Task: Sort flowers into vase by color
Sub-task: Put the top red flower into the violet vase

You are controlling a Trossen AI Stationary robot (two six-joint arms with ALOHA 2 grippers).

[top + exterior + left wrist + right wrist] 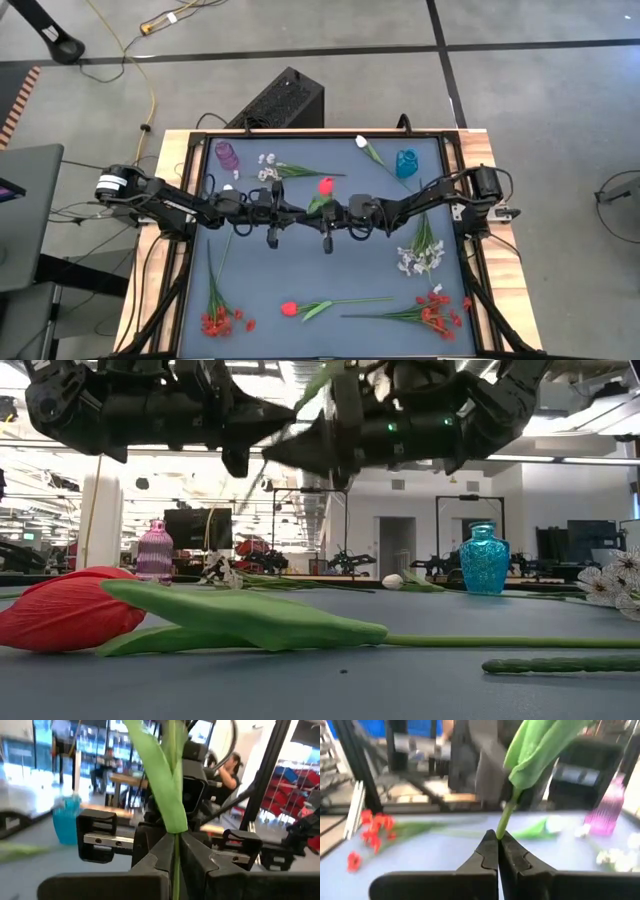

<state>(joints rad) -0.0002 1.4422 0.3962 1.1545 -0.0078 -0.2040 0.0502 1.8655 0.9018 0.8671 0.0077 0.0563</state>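
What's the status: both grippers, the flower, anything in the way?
Left gripper and right gripper both shut on red tulip stem, mid-table, aloft. Nothing in the way.

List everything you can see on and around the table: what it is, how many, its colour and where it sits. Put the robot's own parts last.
Table: one, blue-grey top, wooden edge.
Held tulip: one, red bloom with green leaf, raised at table centre, stem gripped by both grippers.
Lying tulip: one, red, near edge, middle.
Red cluster stems: two, one at the near left corner, one at the near right corner.
White flowers: four, one far left by the purple vase, one partly under the left arm, one far centre, one on the right side.
Purple vase: one, far left.
Blue vase: one, far right.
Black box: one, on the floor beyond the table.
Left gripper: shut on the tulip stem.
Right gripper: shut on the same stem.
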